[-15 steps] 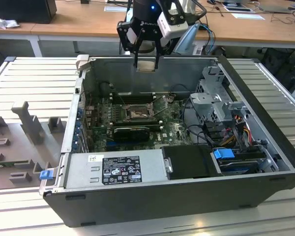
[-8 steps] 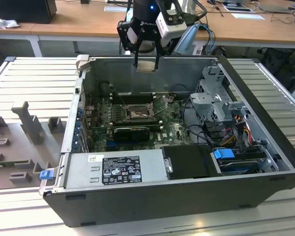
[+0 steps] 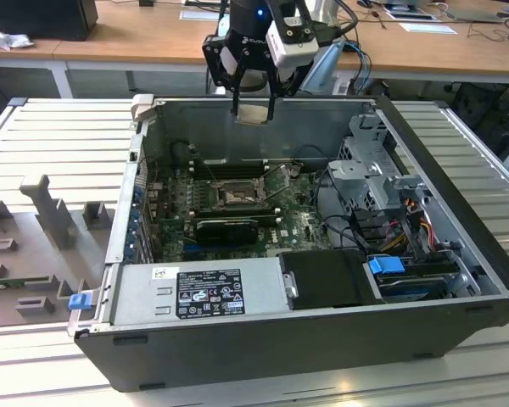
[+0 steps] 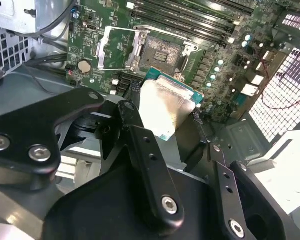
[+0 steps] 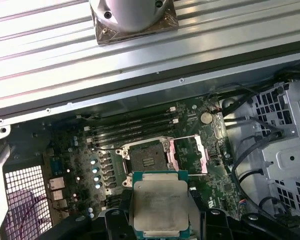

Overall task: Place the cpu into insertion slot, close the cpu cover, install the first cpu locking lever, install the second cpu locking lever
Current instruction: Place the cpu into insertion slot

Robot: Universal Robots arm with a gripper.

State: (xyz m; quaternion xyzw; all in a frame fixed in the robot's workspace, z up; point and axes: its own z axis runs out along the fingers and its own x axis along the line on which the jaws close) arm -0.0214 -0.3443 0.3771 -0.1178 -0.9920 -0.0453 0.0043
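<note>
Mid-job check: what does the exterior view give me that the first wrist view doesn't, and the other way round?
Exterior view adds the gripper from outside, hanging above the open case, and the power supply. First wrist view adds the cpu cover flipped open and a coin battery. Both show the held cpu and the uncovered insertion slot.

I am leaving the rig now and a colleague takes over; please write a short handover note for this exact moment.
Gripper: shut on the cpu, held in the air over the open computer case.
Insertion slot: empty, on the board below the cpu.
Cpu cover: swung open beside the slot.
Done: cpu is in the grip.
Left: cpu not yet in the slot, cover not closed, both locking levers not installed.
</note>
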